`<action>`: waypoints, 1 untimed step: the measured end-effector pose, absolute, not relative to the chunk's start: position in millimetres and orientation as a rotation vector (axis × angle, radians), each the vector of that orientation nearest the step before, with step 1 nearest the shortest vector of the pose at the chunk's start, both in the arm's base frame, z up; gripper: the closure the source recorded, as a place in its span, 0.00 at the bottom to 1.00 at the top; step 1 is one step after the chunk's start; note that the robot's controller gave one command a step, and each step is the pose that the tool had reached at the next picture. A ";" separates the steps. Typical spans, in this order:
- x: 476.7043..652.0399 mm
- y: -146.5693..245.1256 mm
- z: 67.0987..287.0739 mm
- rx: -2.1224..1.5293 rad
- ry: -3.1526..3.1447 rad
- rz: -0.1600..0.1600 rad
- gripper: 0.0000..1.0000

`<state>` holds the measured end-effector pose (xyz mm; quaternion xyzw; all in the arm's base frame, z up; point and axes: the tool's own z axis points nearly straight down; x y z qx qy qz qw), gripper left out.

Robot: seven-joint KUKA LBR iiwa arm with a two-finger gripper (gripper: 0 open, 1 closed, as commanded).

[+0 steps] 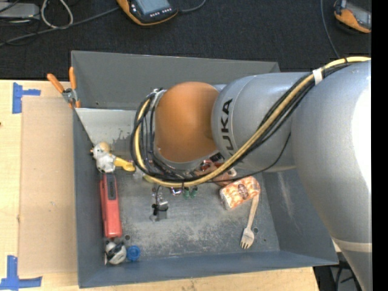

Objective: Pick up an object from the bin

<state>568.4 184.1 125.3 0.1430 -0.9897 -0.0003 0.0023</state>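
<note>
The claw (159,206) is hovering over bare bin (200,241) floor (open or closed, I cannot tell), probably lining up a pick, a long red bar (110,205) lying at its 9 o'clock, an orange packet (239,193) at 3.

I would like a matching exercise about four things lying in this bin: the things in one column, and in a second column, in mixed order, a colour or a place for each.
Things
1. red bar
2. fork
3. packet
4. blue cap

Descriptions
a. orange and white pattern, lies just above the fork's handle
b. pale, prongs pointing to the near wall of the bin
c. long, lies along the wall at the view's left
d. small, in the near corner at the view's left, next to a black and white ball

Pairs: 1-c, 2-b, 3-a, 4-d
</note>
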 end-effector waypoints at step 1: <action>565.9 153.1 125.6 0.655 -3.068 -0.004 0.00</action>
